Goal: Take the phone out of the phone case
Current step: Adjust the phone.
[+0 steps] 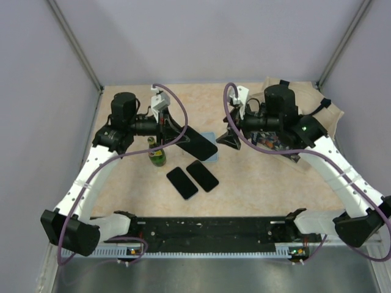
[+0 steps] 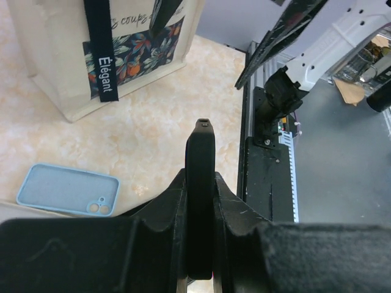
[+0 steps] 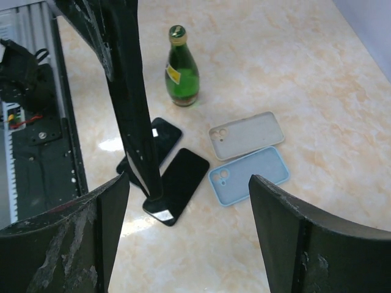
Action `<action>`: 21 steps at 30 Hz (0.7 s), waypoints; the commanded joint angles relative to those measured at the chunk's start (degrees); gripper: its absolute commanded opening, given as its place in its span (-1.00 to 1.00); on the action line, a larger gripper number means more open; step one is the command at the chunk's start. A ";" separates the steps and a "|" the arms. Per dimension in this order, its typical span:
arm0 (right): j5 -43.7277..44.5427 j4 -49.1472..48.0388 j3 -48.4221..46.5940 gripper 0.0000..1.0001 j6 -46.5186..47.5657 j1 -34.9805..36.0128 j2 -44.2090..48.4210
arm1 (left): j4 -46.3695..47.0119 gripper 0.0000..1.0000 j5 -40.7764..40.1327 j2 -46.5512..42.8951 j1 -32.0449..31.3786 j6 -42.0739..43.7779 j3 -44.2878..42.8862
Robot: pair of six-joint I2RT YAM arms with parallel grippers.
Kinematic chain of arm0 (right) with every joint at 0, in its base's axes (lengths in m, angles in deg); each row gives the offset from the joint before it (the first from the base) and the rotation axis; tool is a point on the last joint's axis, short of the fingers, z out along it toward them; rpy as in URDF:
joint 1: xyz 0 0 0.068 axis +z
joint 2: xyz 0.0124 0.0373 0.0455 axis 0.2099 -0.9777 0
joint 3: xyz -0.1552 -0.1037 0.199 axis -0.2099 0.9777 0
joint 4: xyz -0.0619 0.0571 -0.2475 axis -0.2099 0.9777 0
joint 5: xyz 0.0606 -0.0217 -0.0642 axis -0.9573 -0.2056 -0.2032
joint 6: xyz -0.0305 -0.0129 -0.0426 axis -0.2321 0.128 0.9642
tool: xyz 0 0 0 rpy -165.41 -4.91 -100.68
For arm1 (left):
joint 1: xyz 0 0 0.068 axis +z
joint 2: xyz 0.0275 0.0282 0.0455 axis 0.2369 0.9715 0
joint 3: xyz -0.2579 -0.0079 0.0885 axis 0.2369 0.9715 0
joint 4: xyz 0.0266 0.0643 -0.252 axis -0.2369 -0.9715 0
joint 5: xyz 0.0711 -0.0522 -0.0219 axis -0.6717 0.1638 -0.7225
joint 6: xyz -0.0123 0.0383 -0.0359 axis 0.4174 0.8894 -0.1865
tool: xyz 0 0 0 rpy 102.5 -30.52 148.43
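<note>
My left gripper (image 1: 174,131) is shut on a black phone (image 1: 197,143) and holds it tilted above the table. In the left wrist view the phone (image 2: 200,159) shows edge-on between the jaws. An empty light blue case (image 1: 211,152) lies on the table under the phone's far end; it also shows in the left wrist view (image 2: 67,190) and the right wrist view (image 3: 249,175). An empty grey case (image 3: 247,134) lies beside it. My right gripper (image 1: 227,139) is open and empty, just right of the held phone (image 3: 131,91).
Two more black phones (image 1: 182,182) (image 1: 202,175) lie flat near the middle. A green bottle (image 1: 158,156) stands upright by the left gripper. A printed tote bag (image 1: 287,145) stands at the back right, behind the right arm.
</note>
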 commanded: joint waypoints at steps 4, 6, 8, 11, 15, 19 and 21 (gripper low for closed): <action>-18.45 -1.99 3.37 0.55 -0.23 -1.17 1.15 | 6.08 -1.00 5.15 -2.85 -0.17 -0.34 1.02; -20.21 -2.17 4.07 0.54 0.12 -1.08 0.10 | 8.97 -1.00 5.15 -2.94 -0.17 -2.53 1.90; -21.79 -2.43 4.69 0.54 0.47 -1.17 -1.13 | 12.13 -1.00 4.97 -2.94 -0.17 -6.31 2.69; -22.24 -3.31 4.87 0.52 0.56 -1.17 -3.76 | 18.46 -1.00 5.85 -2.77 -0.08 -11.93 4.09; -23.73 -5.15 4.78 0.49 -0.40 -1.17 -6.40 | 25.13 -1.00 6.73 -2.50 -0.25 -16.86 5.77; -24.61 -7.18 4.78 0.47 -1.46 -1.17 -7.72 | 26.73 -1.00 6.82 -2.68 -0.25 -18.19 6.56; -25.49 -7.62 4.78 0.43 -1.72 -1.17 -8.16 | 27.61 -1.00 6.73 -2.68 -0.17 -18.80 6.91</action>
